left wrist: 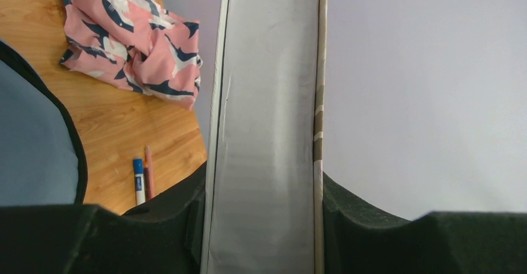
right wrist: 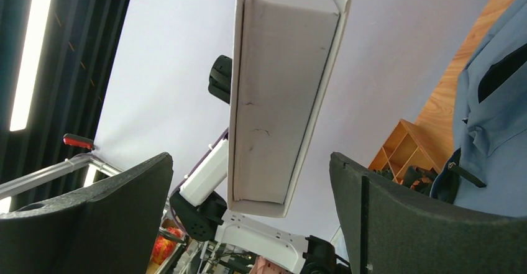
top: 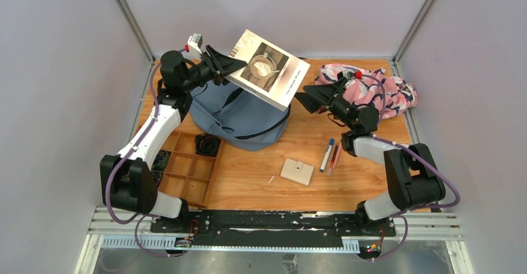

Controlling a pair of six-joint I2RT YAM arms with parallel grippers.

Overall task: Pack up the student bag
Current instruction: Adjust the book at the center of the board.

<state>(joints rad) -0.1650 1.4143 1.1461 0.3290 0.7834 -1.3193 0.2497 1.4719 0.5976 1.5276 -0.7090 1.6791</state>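
Near edge first: a wooden organiser tray (top: 186,165) is sitting at abt 8 o'clock of the table (top: 248,184) centre, w/ a black item (top: 208,143) lying at its far-right corner. A small beige case (top: 297,172) is lying at abt 5 o'clock. A blue-capped marker (top: 327,155) and a reddish pen (top: 334,159) are lying side by side at abt 4 o'clock.

Further back, the student bag (top: 248,122) is slumping on the wood at abt 11 o'clock, grey-blue w/ black straps, btwn the two arms. L gripper (top: 231,69) is reaching over it from 10 o'clock and clamping a thick white book (top: 268,69), fingers pressing both covers. The book is hanging tilted in the air over the bag's far side.

R gripper (top: 306,95) is hovering just beside the book's 4 o'clock corner, fingers spread wide, gripping nothing. In the R wrist view the page block is showing in the gap, apart from both pads.

Farthest right, a pink-white-navy cloth (top: 373,87) is lying bunched at abt 2 o'clock.
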